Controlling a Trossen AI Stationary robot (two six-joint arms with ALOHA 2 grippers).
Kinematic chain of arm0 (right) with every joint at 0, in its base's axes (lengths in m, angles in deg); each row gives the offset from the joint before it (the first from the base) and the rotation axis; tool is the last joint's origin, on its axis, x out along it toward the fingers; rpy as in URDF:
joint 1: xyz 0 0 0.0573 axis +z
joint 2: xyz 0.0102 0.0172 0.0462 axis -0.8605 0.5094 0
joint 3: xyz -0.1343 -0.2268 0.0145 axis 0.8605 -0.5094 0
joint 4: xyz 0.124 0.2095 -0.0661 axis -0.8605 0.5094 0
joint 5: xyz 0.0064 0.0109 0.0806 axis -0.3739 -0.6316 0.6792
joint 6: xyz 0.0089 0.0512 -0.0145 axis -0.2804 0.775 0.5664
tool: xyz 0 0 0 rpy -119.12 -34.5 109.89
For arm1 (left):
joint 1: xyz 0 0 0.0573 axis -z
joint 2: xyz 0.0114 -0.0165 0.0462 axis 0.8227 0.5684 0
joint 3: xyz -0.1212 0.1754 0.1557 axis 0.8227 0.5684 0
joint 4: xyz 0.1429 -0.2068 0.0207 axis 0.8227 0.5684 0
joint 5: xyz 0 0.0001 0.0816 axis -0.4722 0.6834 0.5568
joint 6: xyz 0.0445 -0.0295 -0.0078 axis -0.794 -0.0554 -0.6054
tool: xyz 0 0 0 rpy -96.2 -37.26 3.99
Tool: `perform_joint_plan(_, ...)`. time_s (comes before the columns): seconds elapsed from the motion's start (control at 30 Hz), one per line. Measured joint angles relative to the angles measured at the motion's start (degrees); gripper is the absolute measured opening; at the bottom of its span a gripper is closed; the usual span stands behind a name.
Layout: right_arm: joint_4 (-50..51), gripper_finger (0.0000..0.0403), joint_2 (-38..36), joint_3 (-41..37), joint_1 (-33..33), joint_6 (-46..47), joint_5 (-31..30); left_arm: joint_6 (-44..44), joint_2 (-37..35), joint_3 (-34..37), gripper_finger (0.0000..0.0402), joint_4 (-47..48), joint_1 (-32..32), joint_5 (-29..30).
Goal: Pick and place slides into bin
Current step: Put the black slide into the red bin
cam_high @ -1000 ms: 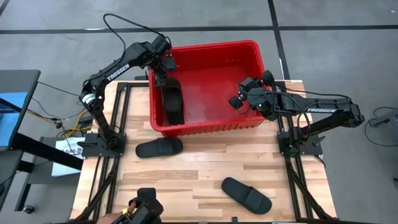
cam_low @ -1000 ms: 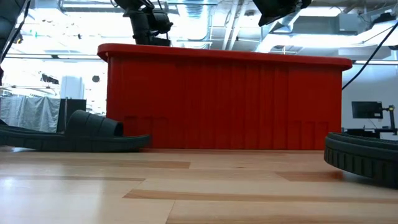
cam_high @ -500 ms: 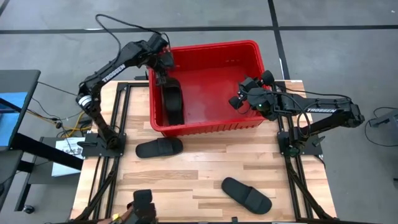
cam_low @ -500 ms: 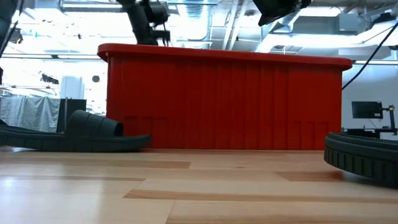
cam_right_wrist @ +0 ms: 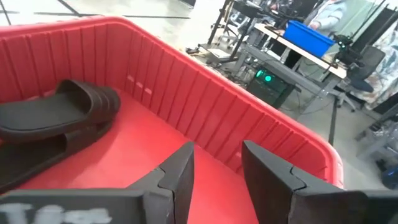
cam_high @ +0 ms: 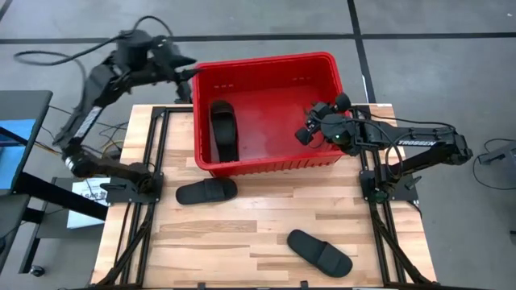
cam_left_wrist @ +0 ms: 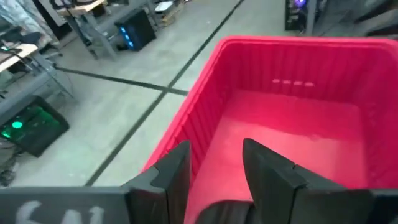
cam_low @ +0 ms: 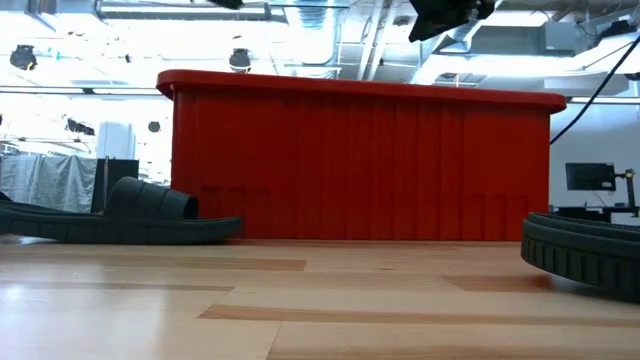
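Closest to me on the tabletop [cam_high: 266, 225], one of the slides [cam_high: 320, 251] lies alone near the front edge, angled, well apart from everything else; in the low view its ribbed sole edge shows at the right. Further back, a second slide [cam_high: 206, 192] rests flat just in front of the bin [cam_high: 266, 165], near its left front corner, and the low view shows its strap band raised beside the red wall. Beyond that the bin stands at the back of the tabletop, red with ribbed walls and a thick rim. Inside it I see slides [cam_high: 223, 130] lying along the left wall, strap up; from the right wrist view it looks like one sandal stacked on another, though I cannot tell for sure. My right gripper [cam_high: 306, 133] hangs over the right side of the bin, above its floor, fingers apart and holding nothing. Farthest out, my left gripper [cam_high: 190, 73] hovers outside the bin's back left corner, past the tabletop edge, its fingers also apart and empty, pointing toward the bin's interior.
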Motion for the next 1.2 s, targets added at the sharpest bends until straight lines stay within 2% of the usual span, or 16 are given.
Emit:
perform_joint_plan(0.27,0.00,0.0125,0.00,0.00,3.50,-0.67,0.01,0.46,-6.45,0.03,0.0137,13.82,0.07,-1.38)
perform_joint_plan(0.47,0.00,0.0125,0.00,0.00,6.39,-0.74,-0.03,1.52,-8.07,1.04,0.0137,23.53,0.09,-4.07)
perform_joint_plan(0.57,0.00,0.0125,0.00,0.00,7.68,-0.74,-0.11,1.28,-9.49,5.98,0.0137,25.54,0.09,-5.25)
perform_joint_plan(0.9,-2.03,0.0125,0.00,0.00,10.48,-0.80,-0.20,-7.84,-18.72,30.50,0.0137,25.51,1.66,-7.01)
perform_joint_plan(1.2,-4.53,0.0125,0.00,-0.02,12.48,-0.80,-0.21,-8.99,-22.22,43.90,0.0137,24.84,5.51,-8.58)
